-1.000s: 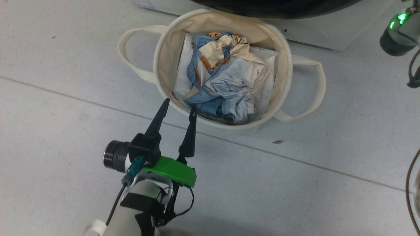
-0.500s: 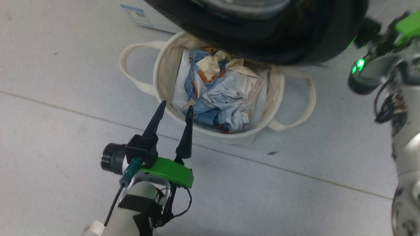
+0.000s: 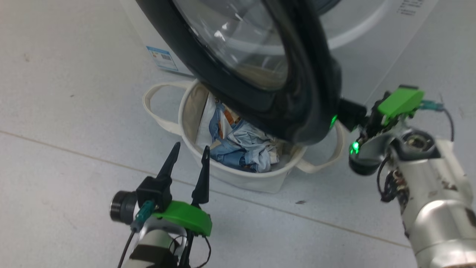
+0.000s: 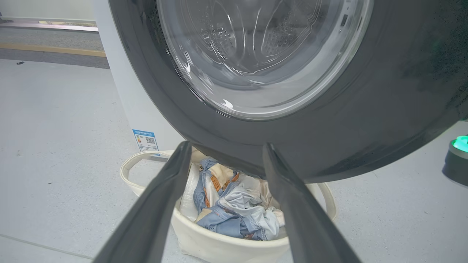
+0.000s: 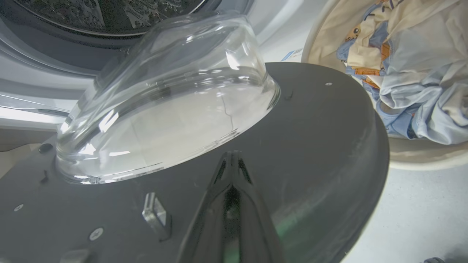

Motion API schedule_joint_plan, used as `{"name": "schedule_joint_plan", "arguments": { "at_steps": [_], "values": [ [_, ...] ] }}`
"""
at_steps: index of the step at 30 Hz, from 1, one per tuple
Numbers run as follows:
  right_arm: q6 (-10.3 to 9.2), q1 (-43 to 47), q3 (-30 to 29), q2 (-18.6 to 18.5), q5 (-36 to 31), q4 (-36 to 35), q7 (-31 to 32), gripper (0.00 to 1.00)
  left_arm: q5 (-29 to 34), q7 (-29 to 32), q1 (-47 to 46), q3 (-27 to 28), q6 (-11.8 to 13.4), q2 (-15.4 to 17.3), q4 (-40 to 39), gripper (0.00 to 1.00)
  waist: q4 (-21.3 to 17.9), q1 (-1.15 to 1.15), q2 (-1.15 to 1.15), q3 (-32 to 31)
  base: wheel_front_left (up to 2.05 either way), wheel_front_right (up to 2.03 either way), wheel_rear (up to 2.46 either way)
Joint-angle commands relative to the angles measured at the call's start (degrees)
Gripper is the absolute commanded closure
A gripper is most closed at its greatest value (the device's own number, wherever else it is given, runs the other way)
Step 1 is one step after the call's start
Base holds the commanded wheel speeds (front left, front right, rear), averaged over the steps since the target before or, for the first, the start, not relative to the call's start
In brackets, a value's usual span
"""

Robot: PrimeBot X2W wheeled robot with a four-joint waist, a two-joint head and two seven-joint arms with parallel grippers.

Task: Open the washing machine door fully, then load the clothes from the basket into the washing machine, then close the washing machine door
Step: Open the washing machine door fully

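While the washing machine door (image 3: 308,93) stands swung out from the white washing machine (image 3: 364,33), your head view has its black rim and glass bowl running from 11 to 2 o'clock, overhanging the far half of the basket (image 3: 238,178). That basket sits on the grey floor (image 3: 74,149) just below centre, and the clothes (image 3: 241,149) lie bunched inside it, blue and cream. Your left gripper (image 3: 191,146) is at 7 o'clock, fingers spread wide and empty, tips just short of the basket's near rim. Your right gripper (image 5: 231,155) comes in from 3 o'clock behind the door. Its wrist view shows the two fingers clenched together with nothing between them, lying along the door's grey inner face, tips just beside the base of the glass bowl. Whether they press that face you cannot tell. A blue sticker (image 3: 163,58) marks the machine's front at 11 o'clock.
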Motion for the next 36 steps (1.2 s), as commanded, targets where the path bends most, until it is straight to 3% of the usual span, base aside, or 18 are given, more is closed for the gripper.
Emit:
{"name": "schedule_joint_plan", "arguments": {
  "at_steps": [1,6,10,18,23,28,32,36],
  "values": [
    [0.07,1.64,2.54,2.4,0.57,-1.7,0.84,1.0,0.3,-0.7,1.0,2.51,0.01,0.84,-1.21,0.0,0.13,0.0,0.0,-1.72,0.0,0.0,0.0],
    [0.07,4.64,5.88,2.81,2.89,-1.7,0.81,1.0,0.24,-0.7,2.79,3.07,-0.22,0.84,-0.84,0.0,0.32,0.0,0.0,-3.91,0.0,0.0,0.0],
    [0.07,7.67,14.42,2.85,10.51,-3.06,-1.22,1.0,0.6,-0.7,4.41,3.65,-0.57,0.84,-0.38,0.0,0.59,0.0,0.0,-6.23,0.0,0.0,0.0],
    [0.07,9.75,25.12,2.86,18.76,-5.52,-6.7,1.0,1.13,-0.7,5.81,4.32,-0.79,0.84,-0.29,0.0,1.23,0.0,0.0,-8.6,0.0,0.0,0.0],
    [0.07,10.72,27.53,2.87,19.98,-4.84,-10.33,1.0,2.09,-0.7,6.78,4.76,-0.77,0.84,-1.32,0.0,1.55,0.0,0.0,-10.38,0.0,0.0,0.0],
    [0.07,11.9,27.18,1.66,16.13,-4.75,-15.08,1.0,3.09,-0.7,8.37,5.77,-1.14,0.84,-1.29,0.0,0.54,0.0,0.0,-12.67,0.0,0.0,0.0],
    [0.07,14.06,24.62,-0.38,11.2,-8.94,-23.82,1.0,3.55,-0.7,9.38,6.54,-1.6,0.84,-1.38,0.0,-0.94,0.0,0.0,-14.52,0.0,0.0,0.0],
    [0.07,16.79,27.04,-4.83,-1.53,-16.28,-34.34,1.0,3.96,-0.7,10.24,7.22,-1.97,0.84,-1.83,0.0,-2.66,0.0,0.0,-15.83,0.0,0.0,0.0]
  ]
}}
